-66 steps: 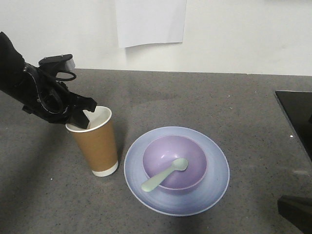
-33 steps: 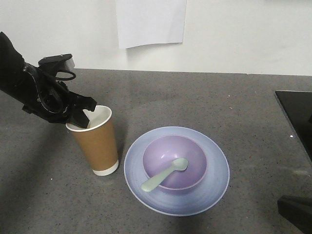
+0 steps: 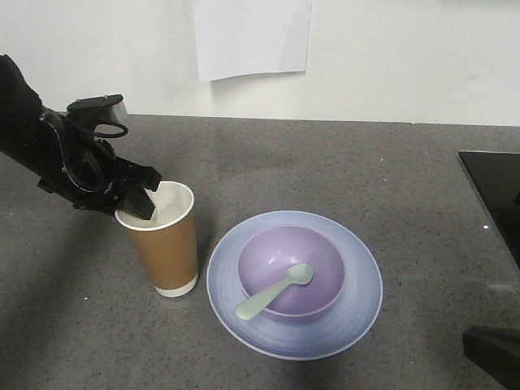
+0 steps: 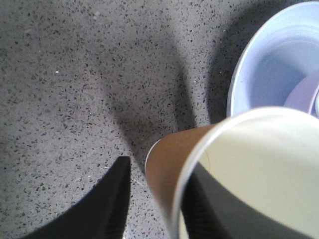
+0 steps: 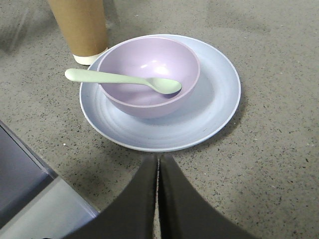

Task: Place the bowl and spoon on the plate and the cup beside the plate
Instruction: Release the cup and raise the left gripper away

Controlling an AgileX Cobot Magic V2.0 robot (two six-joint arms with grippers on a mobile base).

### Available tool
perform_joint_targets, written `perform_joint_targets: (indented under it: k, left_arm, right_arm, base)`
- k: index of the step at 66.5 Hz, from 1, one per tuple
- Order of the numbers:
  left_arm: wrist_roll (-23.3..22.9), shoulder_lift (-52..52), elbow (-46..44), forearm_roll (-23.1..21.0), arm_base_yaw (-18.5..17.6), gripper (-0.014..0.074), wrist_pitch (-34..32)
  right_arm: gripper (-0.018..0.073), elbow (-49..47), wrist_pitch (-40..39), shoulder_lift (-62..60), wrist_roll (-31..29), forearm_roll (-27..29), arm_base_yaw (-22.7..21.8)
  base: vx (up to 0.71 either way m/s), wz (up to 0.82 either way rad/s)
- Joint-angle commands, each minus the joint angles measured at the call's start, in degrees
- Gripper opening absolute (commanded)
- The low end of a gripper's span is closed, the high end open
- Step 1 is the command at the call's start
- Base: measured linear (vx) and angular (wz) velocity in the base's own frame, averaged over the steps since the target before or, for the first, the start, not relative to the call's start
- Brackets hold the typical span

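Cup stands upright just left of the plate, its rim wall loose between the opening left gripper fingers, one inside and one outside, while the right gripper stays closed and empty near the plate.

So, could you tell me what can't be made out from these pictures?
- Cup base contact: the left wrist view shows its rim and wall but just an edge of the base, and the right wrist view crops its top.
- Left gripper: one finger inside the cup, partly hidden by the rim.
- Right gripper: its body is cut off by the frame edge.
- Plate centre: covered by the bowl.
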Motion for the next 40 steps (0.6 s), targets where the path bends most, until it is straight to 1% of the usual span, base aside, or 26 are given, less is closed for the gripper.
perform_joint_targets:
  k: [1,10,19,40]
  left_arm:
    - [0.0,-2.02,-1.23,-3.26,-0.41,0.03,-0.53]
    - [0.0,-2.29,-1.45,-4.85,-0.41,0.032,-0.11]
    - [0.0,-2.97,-2.12,-4.73,-0.41,0.032,0.26]
    - [-0.05,-7.96,-9.41,-4.62,-0.41,0.0318,4.48]
  right_arm:
    - [-0.0004,-1.5,-3.02,0.31,-0.19,1.08,-0.17]
    - [-0.0004,-1.5,-3.02,0.31,-0.19,1.08,-0.17]
    - [-0.0004,-1.5,-3.02,0.31,-0.19,1.08,-0.17]
    - [-0.0004,-1.5,-4.71,0.31,-0.19,1.08,-0.17]
  base:
    - [0.0,0.0]
    - [0.0,0.0]
    - [0.0,0.0]
    - [0.0,0.0]
